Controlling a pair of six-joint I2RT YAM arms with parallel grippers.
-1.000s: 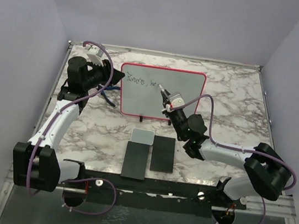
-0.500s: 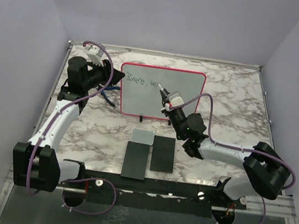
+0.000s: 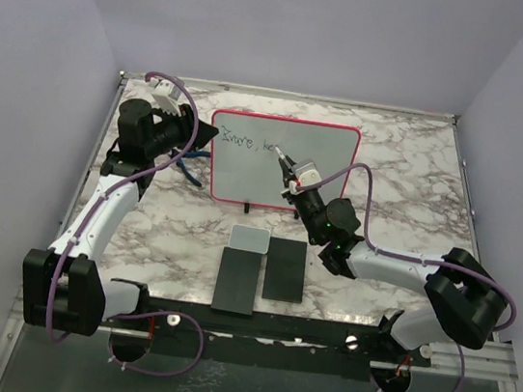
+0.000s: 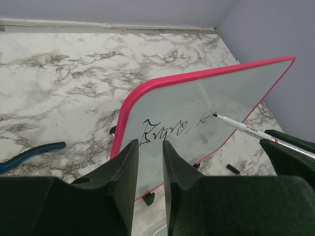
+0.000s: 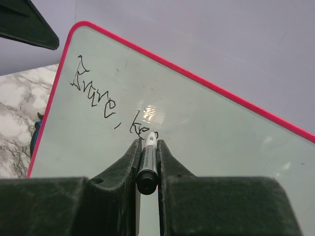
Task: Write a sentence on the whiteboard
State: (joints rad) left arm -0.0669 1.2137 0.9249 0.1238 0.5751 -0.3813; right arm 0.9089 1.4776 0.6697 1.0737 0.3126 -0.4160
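- Nearest on the marble table (image 3: 410, 178) are two black slabs (image 3: 235, 280) lying flat side by side. A small grey-white pad (image 3: 250, 238) sits at the far end of the left one.
- Just past those, the right arm reaches in from the near right, and its end effector (image 5: 146, 145) is clamped narrow on a marker (image 5: 148, 160). The marker points away from the wrist, with its tip touching the board right at the end of the writing.
- The whiteboard (image 3: 319, 170) stands upright on its little black feet around the middle of the table, slightly toward the far side. It has a red-pink rim.
- The sentence (image 4: 165, 130) is one thin dark line across the upper left part of the board. It looks like "Brave, ke", but I can't read the last letters for sure.
- The left end effector (image 4: 150, 145) is at the board's left edge, with its fingers (image 4: 123, 167) nearly shut on nothing, just short of that edge.
- A blue cord-like thing (image 4: 29, 153) lies on the table just left of the board.
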